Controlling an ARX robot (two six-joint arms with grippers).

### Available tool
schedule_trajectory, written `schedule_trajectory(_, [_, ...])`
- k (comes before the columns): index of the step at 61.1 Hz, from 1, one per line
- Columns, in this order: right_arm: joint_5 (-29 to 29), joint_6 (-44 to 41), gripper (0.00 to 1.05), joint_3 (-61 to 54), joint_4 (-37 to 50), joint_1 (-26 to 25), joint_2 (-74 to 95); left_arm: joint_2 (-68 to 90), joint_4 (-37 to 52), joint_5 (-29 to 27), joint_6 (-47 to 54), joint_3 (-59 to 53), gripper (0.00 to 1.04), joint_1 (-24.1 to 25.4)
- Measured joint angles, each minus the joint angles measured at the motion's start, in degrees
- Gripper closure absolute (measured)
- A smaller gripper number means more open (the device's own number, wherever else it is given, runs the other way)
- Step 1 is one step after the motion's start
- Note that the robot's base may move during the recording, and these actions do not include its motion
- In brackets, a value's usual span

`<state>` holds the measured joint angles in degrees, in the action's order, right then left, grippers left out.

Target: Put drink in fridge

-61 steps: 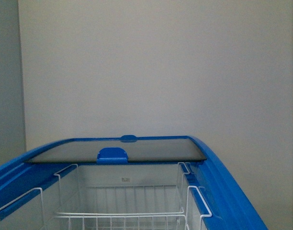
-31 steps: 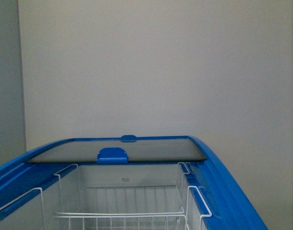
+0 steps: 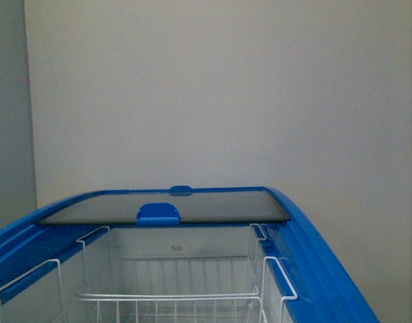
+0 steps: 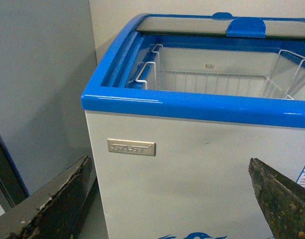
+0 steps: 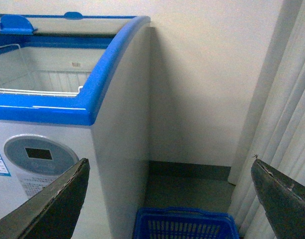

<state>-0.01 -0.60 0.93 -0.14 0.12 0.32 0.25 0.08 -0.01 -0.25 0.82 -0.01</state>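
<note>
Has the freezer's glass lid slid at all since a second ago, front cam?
No. The glass lid sits slightly higher in the picture, but so does the fridge rim around it; lid against rim is unchanged, so the view shifted.

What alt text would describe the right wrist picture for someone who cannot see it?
A white chest fridge with a blue rim stands open beside a cream wall, wire baskets inside. A blue mesh basket sits on the floor beside it, framed by the right hand's open dark fingers.

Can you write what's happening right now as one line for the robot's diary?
fridge: lid slid back | drink: not visible | left gripper: open, empty | right gripper: open, above blue basket
</note>
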Motion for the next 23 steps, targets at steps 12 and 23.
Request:
schedule_trajectory(12, [0.0, 0.0, 0.07, 0.0, 0.0, 0.0, 0.0, 0.0, 0.0, 0.0, 0.0, 0.0, 0.08, 0.0])
schedule_trajectory(23, [0.0, 0.0, 0.07, 0.0, 0.0, 0.0, 0.0, 0.0, 0.0, 0.02, 0.0, 0.0, 0.08, 0.0])
